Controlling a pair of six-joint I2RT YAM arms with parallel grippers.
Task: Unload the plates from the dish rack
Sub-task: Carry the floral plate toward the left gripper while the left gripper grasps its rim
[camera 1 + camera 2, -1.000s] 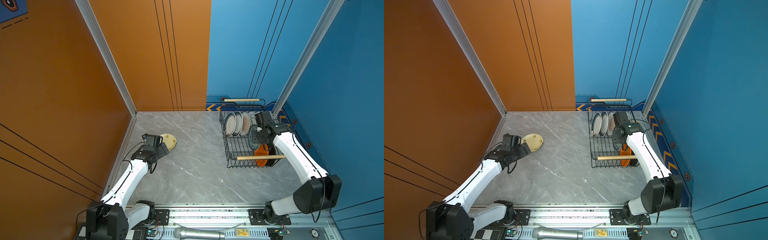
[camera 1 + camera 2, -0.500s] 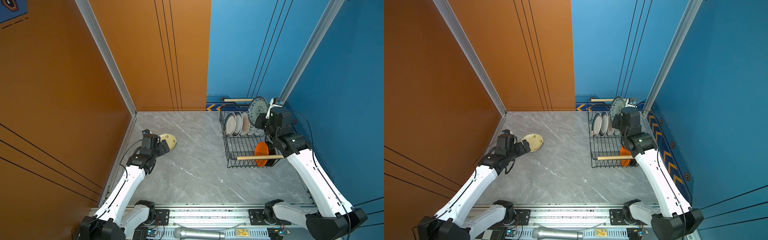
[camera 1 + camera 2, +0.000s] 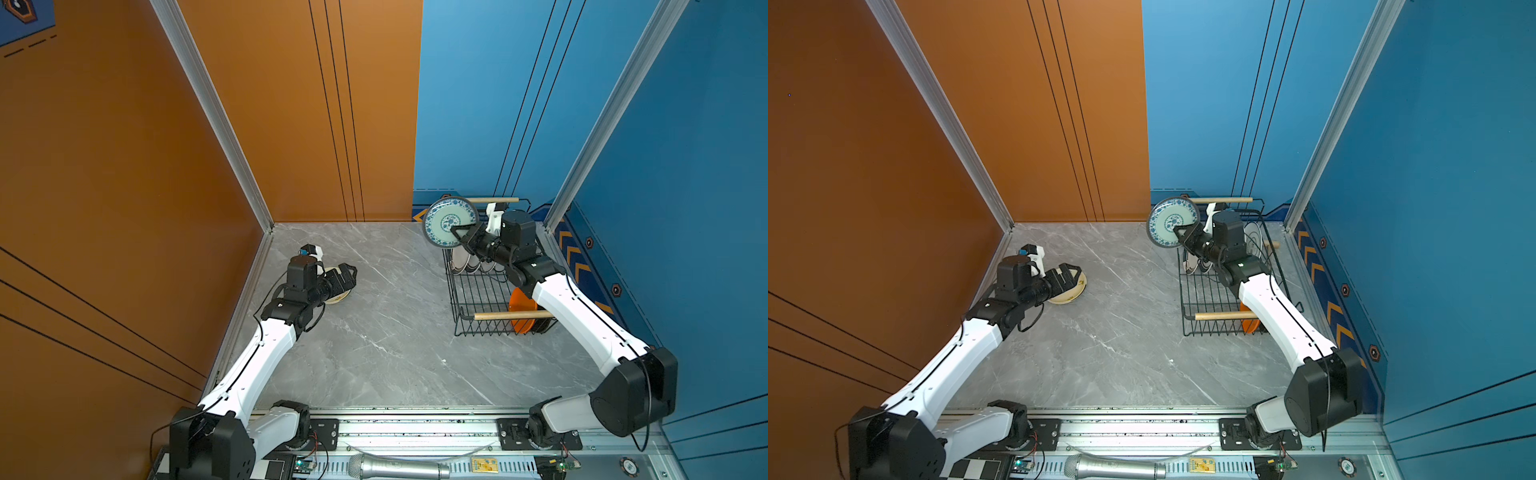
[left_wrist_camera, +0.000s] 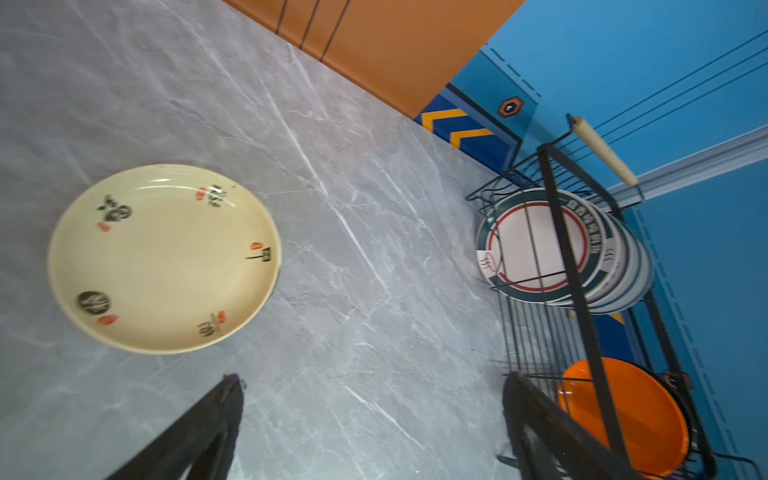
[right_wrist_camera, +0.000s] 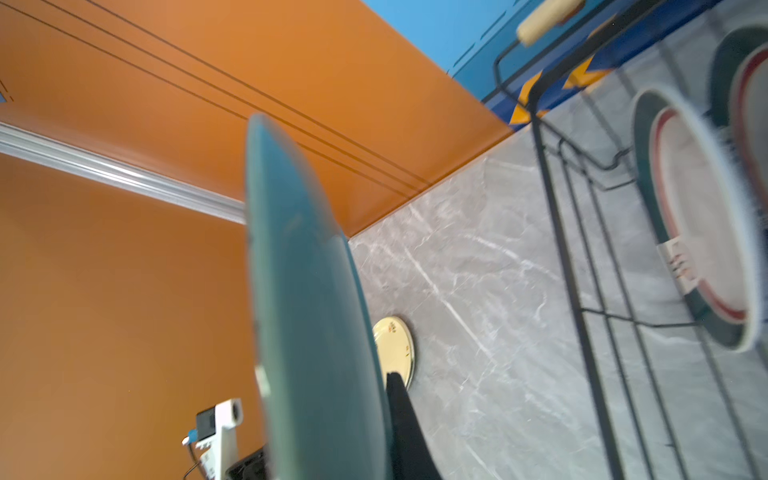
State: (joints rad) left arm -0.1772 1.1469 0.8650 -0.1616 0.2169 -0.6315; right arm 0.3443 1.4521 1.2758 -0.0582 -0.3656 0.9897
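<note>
Okay, quick pass, big to small. Grey marble table (image 3: 395,340) carrying everything. At its far right side, dish rack (image 3: 478,299): black wire, long axis running near-to-far, wooden rod handle at each end. Inside, at the far end, a row of larger white plates (image 4: 528,245) with dark rims, standing on edge. At the near end, orange plate (image 3: 524,305), also on edge.

Above the rack's far left corner, clear of the wires: blue-patterned plate (image 3: 448,219), upright on edge, face toward the top cameras, seen edge-on in the right wrist view. Right pincer (image 3: 462,236) clamped on its right-hand rim, jaws nearly together on the thin edge.

Across the table, well apart to the left: cream plate (image 4: 162,257), lying flat, face up, alone. Left pincer (image 3: 348,275) hovering above the table near it, jaws wide apart, gripping nothing.

Key relation, as a judgement: drop zone left of the held plate, beside the cream one. Hence leftward travel over open table, plus tipping from upright to flat on the way. Carrying arm: right. Nearer to the drop zone: left, free for a handover. Plenty of plates left in the rack; probably early in the task.
</note>
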